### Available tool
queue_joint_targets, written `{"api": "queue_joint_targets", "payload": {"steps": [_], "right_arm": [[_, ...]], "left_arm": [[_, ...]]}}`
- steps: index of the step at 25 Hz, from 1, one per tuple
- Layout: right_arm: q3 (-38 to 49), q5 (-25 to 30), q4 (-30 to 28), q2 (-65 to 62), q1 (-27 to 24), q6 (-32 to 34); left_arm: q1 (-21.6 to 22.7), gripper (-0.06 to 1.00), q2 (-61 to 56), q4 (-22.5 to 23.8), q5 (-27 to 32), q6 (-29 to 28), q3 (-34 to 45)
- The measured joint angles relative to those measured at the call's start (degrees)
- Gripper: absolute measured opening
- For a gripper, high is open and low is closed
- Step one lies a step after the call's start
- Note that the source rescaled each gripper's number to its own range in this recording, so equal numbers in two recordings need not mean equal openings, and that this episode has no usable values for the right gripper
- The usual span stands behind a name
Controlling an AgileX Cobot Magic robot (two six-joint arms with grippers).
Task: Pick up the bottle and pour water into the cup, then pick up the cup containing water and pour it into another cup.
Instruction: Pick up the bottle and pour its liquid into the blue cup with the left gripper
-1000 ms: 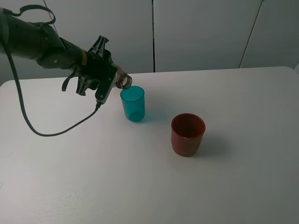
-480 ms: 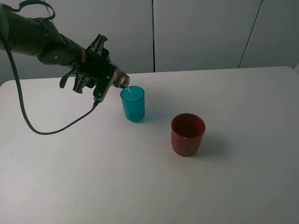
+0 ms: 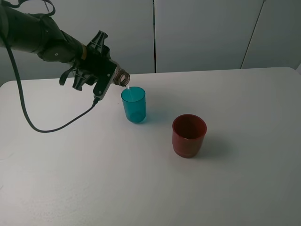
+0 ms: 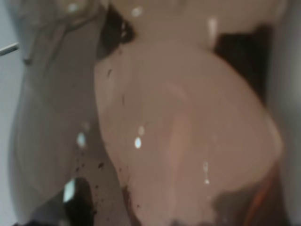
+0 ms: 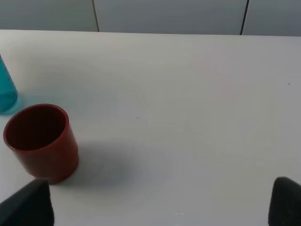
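- Reaching in from the left edge of the high view, the left arm (image 3: 33,35) stretches across the back part of the white table (image 3: 235,188), and its wrist is rolled so that the hand part leans down toward the right.
- A black cable (image 3: 47,129) hangs from this arm in a loop and comes back up to the wrist.
- The left gripper (image 3: 106,77) is clamped on the bottle (image 3: 123,78). Only the neck and the open mouth of the bottle come out past the black fingers in the high view; the body is hidden inside the grip.
- In the left wrist view the pale brownish wall of the bottle (image 4: 188,141) fills nearly the whole picture, very close and blurred.
- The bottle is tipped, with its mouth just above the left rim of the teal cup (image 3: 134,104). A thin pale streak goes from the mouth down into this cup.
- The teal cup stands upright on the table, just right of and below the gripper.
- The red cup (image 3: 189,135) stands upright further right and nearer to the front, apart from the teal cup.
- The right gripper (image 5: 155,207) shows only in the right wrist view: two dark fingertips, wide apart, with nothing between them. The red cup (image 5: 41,141) is near one fingertip and the edge of the teal cup (image 5: 5,92) is beyond it.
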Motion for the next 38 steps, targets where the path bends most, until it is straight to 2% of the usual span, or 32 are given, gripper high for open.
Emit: {"api": "queue_joint_targets", "payload": {"steps": [38], "right_arm": [[0.00, 0.00, 0.00, 0.00, 0.00, 0.00]], "left_arm": [[-0.79, 0.01, 0.00, 7.04, 0.31, 0.46, -0.72]]}}
